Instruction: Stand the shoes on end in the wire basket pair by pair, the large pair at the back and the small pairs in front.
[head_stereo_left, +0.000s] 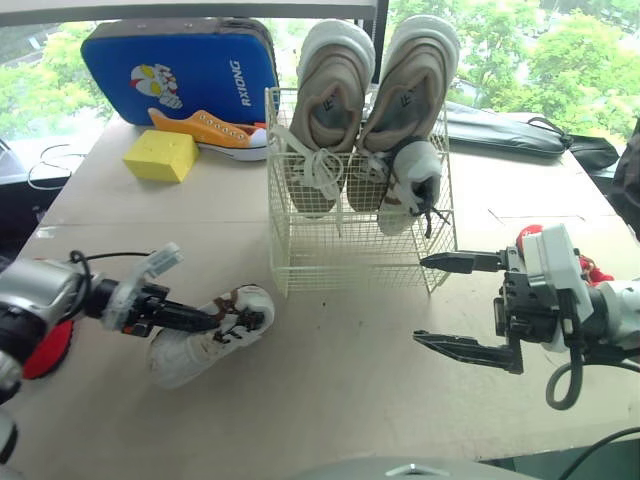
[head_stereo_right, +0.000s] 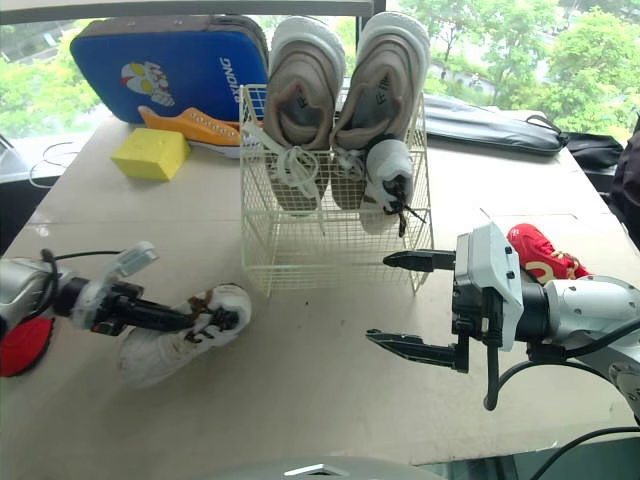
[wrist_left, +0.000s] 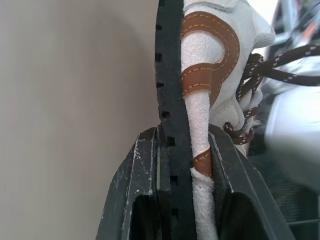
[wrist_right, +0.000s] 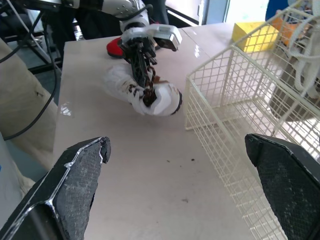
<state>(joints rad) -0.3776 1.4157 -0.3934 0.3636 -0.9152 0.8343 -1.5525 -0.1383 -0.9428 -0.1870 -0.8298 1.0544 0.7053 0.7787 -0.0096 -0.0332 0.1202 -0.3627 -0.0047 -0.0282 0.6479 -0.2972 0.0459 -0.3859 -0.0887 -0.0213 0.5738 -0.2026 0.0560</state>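
Clamping a small white shoe (head_stereo_left: 190, 352) that lies on the table (head_stereo_left: 340, 400) at lower left, the left gripper (head_stereo_left: 228, 321) is closed tight on it. At lower right, the right gripper (head_stereo_left: 420, 300) gapes wide and empty, just beside the wire basket (head_stereo_left: 350, 255).

Count rn: 2 big beige shoes (head_stereo_left: 330, 90) (head_stereo_left: 415, 80), 2 small white shoes (head_stereo_left: 410, 185) (head_stereo_left: 200, 345), 1 orange shoe (head_stereo_left: 210, 130), 1 red shoe (head_stereo_right: 540, 255), 1 wire basket (head_stereo_left: 350, 260), 1 yellow block (head_stereo_left: 160, 155), 1 blue pad (head_stereo_left: 180, 65), 1 black bag (head_stereo_left: 510, 130), + 1 red blob (head_stereo_left: 45, 350), idk what.
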